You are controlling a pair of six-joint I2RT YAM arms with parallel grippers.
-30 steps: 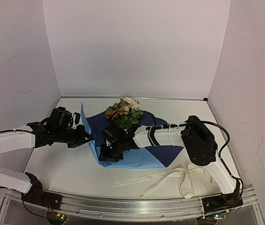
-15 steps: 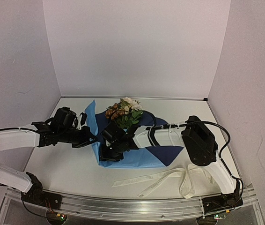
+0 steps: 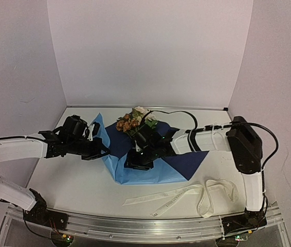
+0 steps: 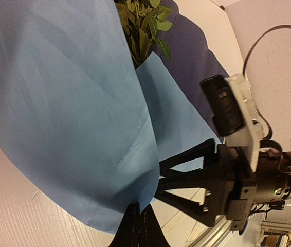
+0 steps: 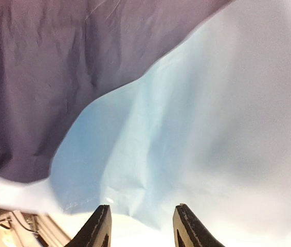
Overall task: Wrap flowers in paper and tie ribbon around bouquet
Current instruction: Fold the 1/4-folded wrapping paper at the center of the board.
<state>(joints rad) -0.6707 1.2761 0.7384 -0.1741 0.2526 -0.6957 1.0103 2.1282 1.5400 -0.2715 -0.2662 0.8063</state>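
Observation:
The flowers (image 3: 135, 121), cream and rust blooms with green leaves, lie at the far end of the paper (image 3: 150, 174). The sheet is light blue, and its dark face shows beside the stems. My left gripper (image 3: 103, 151) is shut on the paper's left edge and holds that flap raised; in the left wrist view its fingers (image 4: 135, 229) pinch the blue paper (image 4: 58, 103). My right gripper (image 3: 131, 163) hovers open over the sheet's near left part, with nothing between its fingers (image 5: 100, 226) but the paper (image 5: 197, 128) below them. The ribbon (image 3: 186, 194) lies loose on the table in front of the sheet.
White walls close in the table on the left, back and right. A metal rail (image 3: 145, 229) runs along the near edge. The right gripper (image 4: 162, 180) stands close to my left fingers in the left wrist view.
My left gripper has moved right with the paper's left edge, raising the flap toward the stems. The right arm's elbow has swung right, its gripper has shifted right and its jaws have opened wider.

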